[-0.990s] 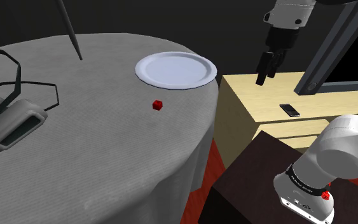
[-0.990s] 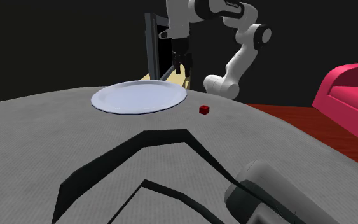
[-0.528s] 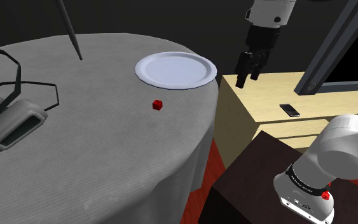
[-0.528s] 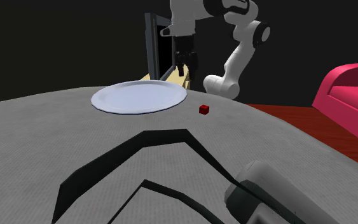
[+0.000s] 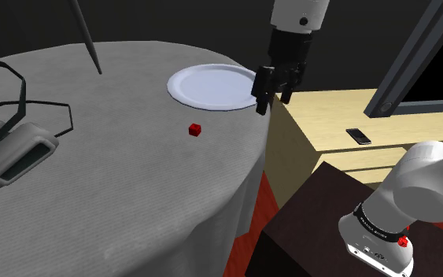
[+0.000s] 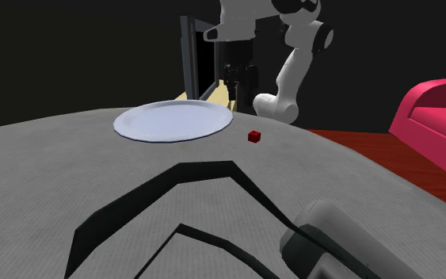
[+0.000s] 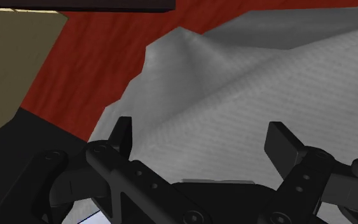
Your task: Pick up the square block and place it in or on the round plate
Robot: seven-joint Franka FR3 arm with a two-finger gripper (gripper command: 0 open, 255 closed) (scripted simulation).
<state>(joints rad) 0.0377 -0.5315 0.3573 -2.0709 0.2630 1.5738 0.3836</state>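
Hand (image 5: 273, 97): black, two-fingered, open, nothing between the fingers; hangs above the desk's (image 5: 133, 181) edge, close by the round plate's (image 5: 212, 85) rim on the shoulder view's right.

Square block (image 5: 195, 130): small red cube, sitting flat on the grey cloth (image 7: 247, 95) that covers the desk; near the round plate yet apart from it, towards the shoulder view's lower left; well apart from the hand.

Handling, as judged: light, stiff, not fragile; liable to skate on the cloth if nudged by one finger first. Best taken from above by two opposite side faces, fingers closing evenly.

Orientation: all sides alike, so no long axis; one face up; the turn of its side faces is too small to tell
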